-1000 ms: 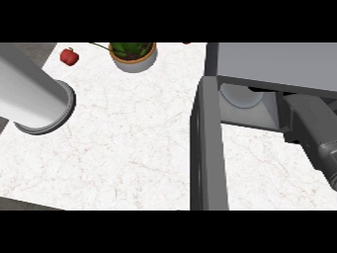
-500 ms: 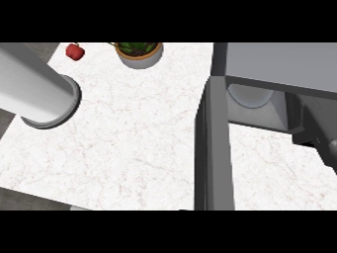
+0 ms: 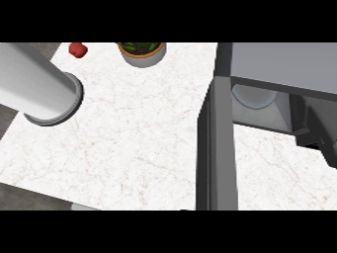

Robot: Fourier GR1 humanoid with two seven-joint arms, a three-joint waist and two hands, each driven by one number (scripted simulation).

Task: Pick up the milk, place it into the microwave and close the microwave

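Note:
The grey microwave [image 3: 291,64] stands at the right with its door [image 3: 215,148] swung open, edge-on toward me. A pale round turntable [image 3: 251,96] shows inside its cavity. My right forearm [image 3: 330,126] reaches into the opening from the lower right, and the hand is hidden inside. A big pale cylinder stands at the upper left, with my left arm out of sight. No milk shows anywhere.
A potted plant [image 3: 142,51] and a small red object [image 3: 77,49] sit at the far edge of the white marble counter [image 3: 127,143]. The counter's left and front edges drop to a dark floor.
The plant, the red object and the microwave have slid right and upward in view. My right forearm has shifted toward the right edge.

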